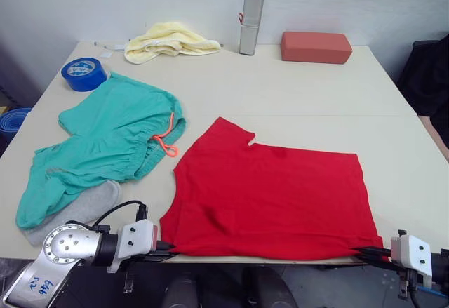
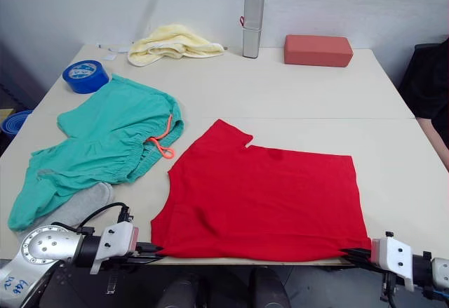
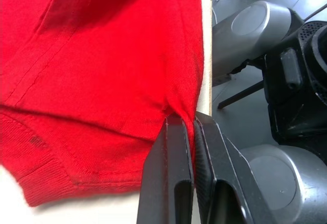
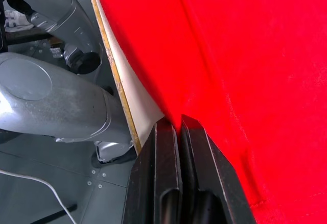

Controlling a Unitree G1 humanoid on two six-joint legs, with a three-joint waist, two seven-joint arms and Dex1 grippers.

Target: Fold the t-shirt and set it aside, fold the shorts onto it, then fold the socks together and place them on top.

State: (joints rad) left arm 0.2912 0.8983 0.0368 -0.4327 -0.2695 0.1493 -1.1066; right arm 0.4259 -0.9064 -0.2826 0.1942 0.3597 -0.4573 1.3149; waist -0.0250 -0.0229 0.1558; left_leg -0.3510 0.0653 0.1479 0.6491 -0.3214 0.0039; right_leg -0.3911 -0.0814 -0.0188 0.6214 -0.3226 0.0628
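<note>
Barely begun, by the look of it: the red t-shirt lies flat and roughly halved along the near edge of the desk, one sleeve pointing toward the middle. The left gripper has its two black fingers pressed together on a pinch of red fabric at the shirt's near-left corner, and the right gripper likewise pinches the cloth at the near-right corner, right at the desk's edge. I judge this to be the end of a brief pinch to straighten the near edge, with the shirt neither fully folded nor set aside.

The teal shorts lie crumpled and unfolded toward the left edge, their orange drawstring trailing near the shirt. A grey sock lies partly under the shorts at the near-left corner; I cannot tell whether both socks are there. Shorts and socks remain to be done.

Along the far edge sit a yellow towel, a blue tape roll, a silver case and a red-brown block.
</note>
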